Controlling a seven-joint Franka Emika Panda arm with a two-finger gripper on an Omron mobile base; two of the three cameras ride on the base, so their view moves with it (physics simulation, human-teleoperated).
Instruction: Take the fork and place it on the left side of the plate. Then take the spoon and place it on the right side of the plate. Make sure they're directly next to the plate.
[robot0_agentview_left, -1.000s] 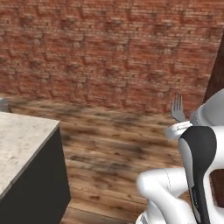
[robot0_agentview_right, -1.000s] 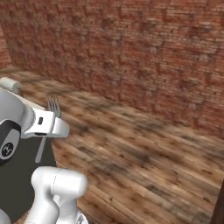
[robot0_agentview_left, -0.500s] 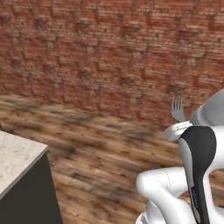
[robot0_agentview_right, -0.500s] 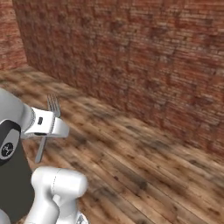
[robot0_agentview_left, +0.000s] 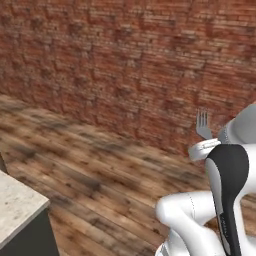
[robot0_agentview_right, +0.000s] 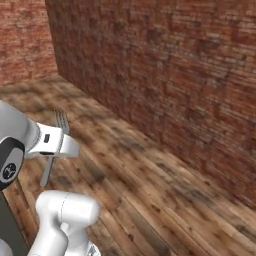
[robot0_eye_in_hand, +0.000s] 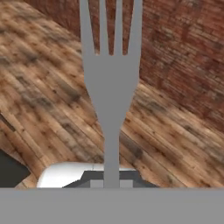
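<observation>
Clamped shut on the fork (robot0_eye_in_hand: 110, 83), the hand (robot0_eye_in_hand: 111, 181) carries it up in the air, well above the wooden floor (robot0_agentview_left: 100, 185) and facing the brick wall (robot0_agentview_left: 125, 65). Held by the handle low down, with the four tines pointing up and away from the hand, handle running straight between the fingers. Seen from the left base as tines poking up beside the white arm (robot0_agentview_left: 220, 165); seen from the right base as tines above the wrist and the handle end hanging out below it. Probably light, stiff and thin, so no sag or bend to expect, but smooth metal and a narrow handle mean little contact area, hence likely to pivot or slide in the grip if bumped. Best taken where it is held now, across the flat of the handle, firmly, leaving the tined end free. Worth lowering flat and gently once at the plate, since a light slick fork may skid or bounce on a hard surface. A corner of pale surface (robot0_agentview_left: 17, 210) sits at the lower left of the left base view.
</observation>
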